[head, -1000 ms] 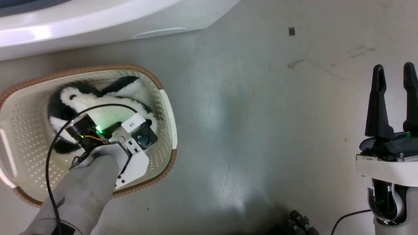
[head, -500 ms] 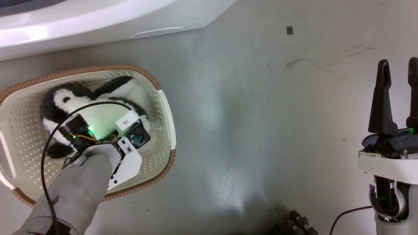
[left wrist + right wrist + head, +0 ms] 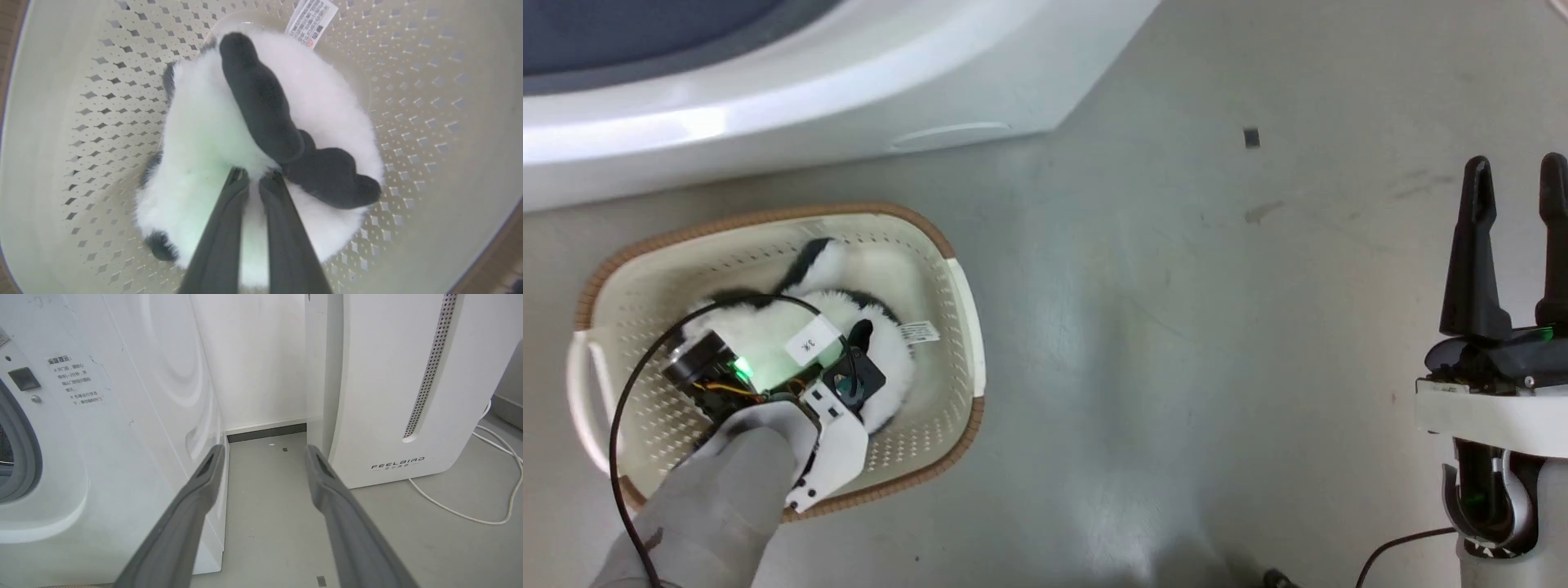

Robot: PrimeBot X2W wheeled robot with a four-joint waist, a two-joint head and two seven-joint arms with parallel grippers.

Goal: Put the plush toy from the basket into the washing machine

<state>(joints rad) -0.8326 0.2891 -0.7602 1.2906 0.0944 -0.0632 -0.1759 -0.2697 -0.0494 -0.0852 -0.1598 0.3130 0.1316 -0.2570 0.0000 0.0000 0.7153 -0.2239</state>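
Note:
The cream perforated basket (image 3: pixel 931 245) with a brown rim stands on the floor in front of the washing machine (image 3: pixel 768 106). Inside it, the white plush toy (image 3: pixel 886 371) with black patches is bunched up under my left wrist. In the left wrist view my left gripper (image 3: pixel 255 176) is shut on the plush toy (image 3: pixel 204 134), its fingertips sunk in the white fur beside a black limb. The toy's paper tag (image 3: pixel 310 18) points toward the basket wall (image 3: pixel 429 102). My right gripper (image 3: pixel 1515 175) hangs open and empty over the floor at the right.
The right wrist view shows the washing machine (image 3: pixel 122 416) with its grey gasket (image 3: pixel 24 457) at the left. A white FEELBIRD-marked appliance (image 3: pixel 388 396) stands at the right, a white cable (image 3: pixel 470 510) beside it. Grey floor (image 3: pixel 265 490) runs between the two.
The head camera has shifted, so the whole picture sits lower. The plush toy lay spread across the basket before; now it is gathered under my left gripper. The right gripper has risen a little.

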